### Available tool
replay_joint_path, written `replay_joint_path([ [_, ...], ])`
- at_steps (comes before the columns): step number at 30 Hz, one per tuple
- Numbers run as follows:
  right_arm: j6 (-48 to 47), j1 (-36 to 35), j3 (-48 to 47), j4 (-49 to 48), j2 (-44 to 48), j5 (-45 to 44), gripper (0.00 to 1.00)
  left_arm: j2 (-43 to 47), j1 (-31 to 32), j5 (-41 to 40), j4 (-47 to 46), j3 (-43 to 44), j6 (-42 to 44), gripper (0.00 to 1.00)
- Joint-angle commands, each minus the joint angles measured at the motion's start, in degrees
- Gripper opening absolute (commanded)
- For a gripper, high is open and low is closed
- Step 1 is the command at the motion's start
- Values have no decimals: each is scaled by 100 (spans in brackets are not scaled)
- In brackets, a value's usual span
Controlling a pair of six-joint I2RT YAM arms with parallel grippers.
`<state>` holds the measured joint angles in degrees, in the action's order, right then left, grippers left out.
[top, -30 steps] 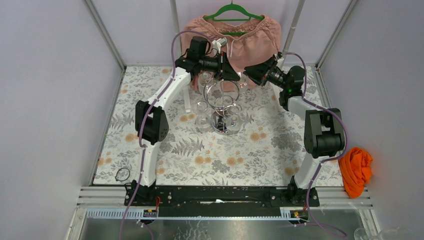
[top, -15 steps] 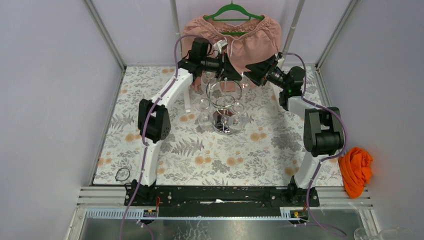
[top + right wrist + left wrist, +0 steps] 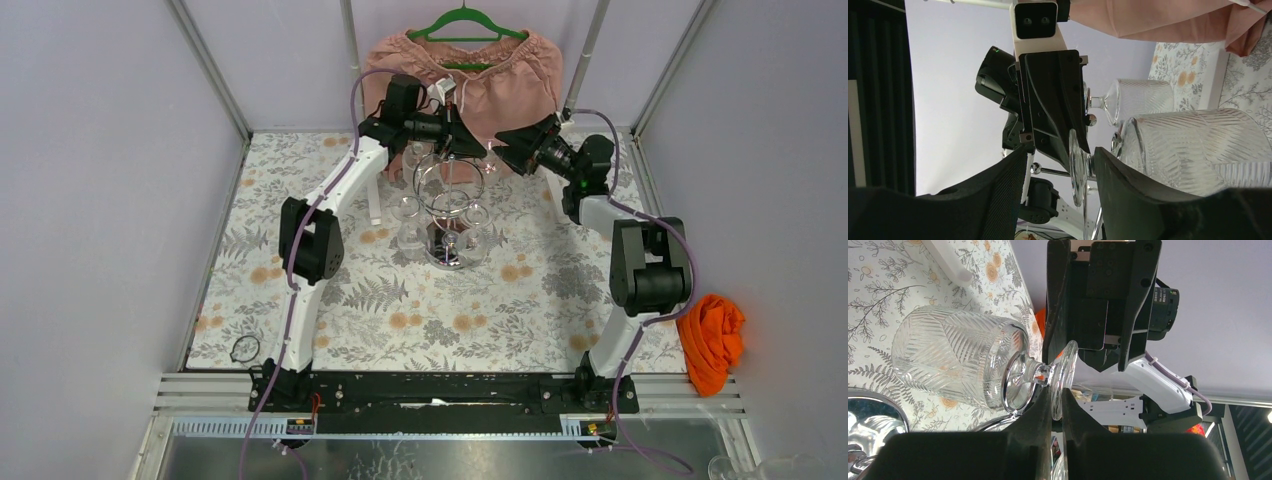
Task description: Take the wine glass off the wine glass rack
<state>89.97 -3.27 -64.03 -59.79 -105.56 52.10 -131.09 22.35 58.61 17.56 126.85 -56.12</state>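
The cut wine glass (image 3: 953, 360) hangs by its stem at the wine glass rack's (image 3: 447, 215) 2 o'clock side; left gripper (image 3: 1057, 390) is clamped on its foot; right gripper (image 3: 1060, 167), approaching from 2 o'clock, stands apart astride that foot; the unhooking step is in hand, I judge; next, slide the stem clear of the wire loop (image 3: 1015, 385).

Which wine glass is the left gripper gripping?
The wine glass at the back right of the rack: the left gripper pinches its foot; the others hang untouched.
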Motion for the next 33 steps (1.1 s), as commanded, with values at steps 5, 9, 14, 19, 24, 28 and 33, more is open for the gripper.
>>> replay_joint_path([
  [5,-393,191,136,130,486,-118,60,235,-22,-186,-443,464,-173,0],
  [9,-437,284,268,197,527,-221,60,237,-22,-304,-447,492,-214,0],
  [14,-442,292,399,113,562,-234,60,288,-12,-403,-680,264,-329,0],
  [19,-379,440,482,3,580,-226,60,241,39,-553,-871,244,-426,0],
  [24,-318,483,577,-130,557,-218,60,167,84,-647,-892,231,-450,0],
  [28,-156,515,643,-349,497,-226,60,150,94,-716,-914,315,-477,0],
  [33,-124,576,738,-428,513,-267,60,81,116,-734,-1049,442,-561,0],
])
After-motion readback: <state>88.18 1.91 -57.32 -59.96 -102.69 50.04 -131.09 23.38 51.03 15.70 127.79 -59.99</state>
